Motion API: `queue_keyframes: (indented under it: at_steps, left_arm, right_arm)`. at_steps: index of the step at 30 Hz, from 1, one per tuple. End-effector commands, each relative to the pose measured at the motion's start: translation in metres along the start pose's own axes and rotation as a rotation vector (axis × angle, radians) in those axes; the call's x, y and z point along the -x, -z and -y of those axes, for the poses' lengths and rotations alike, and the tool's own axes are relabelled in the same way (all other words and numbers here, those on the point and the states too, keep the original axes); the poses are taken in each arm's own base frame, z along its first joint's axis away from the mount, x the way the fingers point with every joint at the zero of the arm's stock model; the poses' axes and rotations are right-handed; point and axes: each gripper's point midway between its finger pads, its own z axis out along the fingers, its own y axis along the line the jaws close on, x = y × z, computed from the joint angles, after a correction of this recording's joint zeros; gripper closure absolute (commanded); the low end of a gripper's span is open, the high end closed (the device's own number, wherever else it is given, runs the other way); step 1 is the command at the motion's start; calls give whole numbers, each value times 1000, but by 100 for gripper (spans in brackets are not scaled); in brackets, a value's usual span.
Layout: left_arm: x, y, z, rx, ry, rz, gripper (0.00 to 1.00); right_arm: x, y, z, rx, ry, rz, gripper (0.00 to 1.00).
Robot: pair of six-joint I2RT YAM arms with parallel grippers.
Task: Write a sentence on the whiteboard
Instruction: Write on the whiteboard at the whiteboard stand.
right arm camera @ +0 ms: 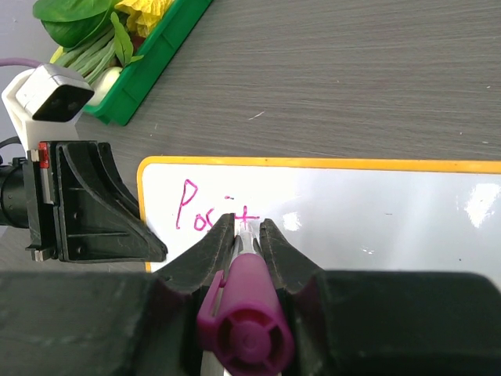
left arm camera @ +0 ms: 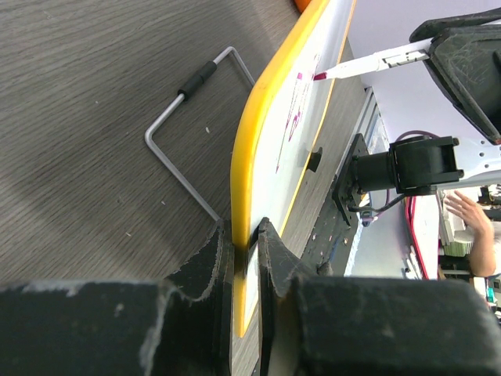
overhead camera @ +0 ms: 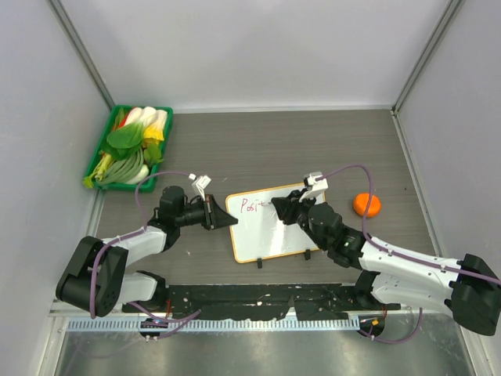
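The whiteboard (overhead camera: 274,235), white with an orange frame, lies in the middle of the table. Pink letters reading about "Posit" (overhead camera: 252,205) stand at its top left; they also show in the right wrist view (right arm camera: 196,207). My left gripper (overhead camera: 227,222) is shut on the board's left edge, one finger on each face (left arm camera: 245,235). My right gripper (overhead camera: 286,210) is shut on a purple-capped marker (right arm camera: 246,321). The marker's tip touches the board just after the "t" (left arm camera: 319,76). The right gripper's fingers (right arm camera: 211,251) hide part of the letters.
A green tray (overhead camera: 109,133) of leafy vegetables stands at the back left. An orange (overhead camera: 365,204) lies right of the board. A bent wire stand (left arm camera: 184,133) lies on the table behind the board. Two black clip feet (overhead camera: 259,264) sit on the board's near edge.
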Motion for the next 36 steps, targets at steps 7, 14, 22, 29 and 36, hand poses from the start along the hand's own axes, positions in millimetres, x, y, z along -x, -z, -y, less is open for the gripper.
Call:
queue_keyframes:
  at_steps: [7, 14, 22, 29, 36]
  left_arm:
    - [-5, 0, -25, 108, -12, 0, 100]
    - [-5, 0, -26, 110, -10, 0, 100]
    - [-5, -1, -26, 111, -9, -1, 100]
    - [-5, -1, -26, 111, -9, -1, 100]
    - [-5, -1, -26, 110, -7, -3, 100]
  right_arm:
    - [-9, 5, 6, -8, 1, -23, 99]
    - [-8, 6, 12, -37, 15, -19, 99]
    - [-1, 8, 18, -69, 21, 6, 99]
    - [14, 7, 7, -33, 14, 39, 99]
    - [38, 13, -7, 24, -21, 114, 99]
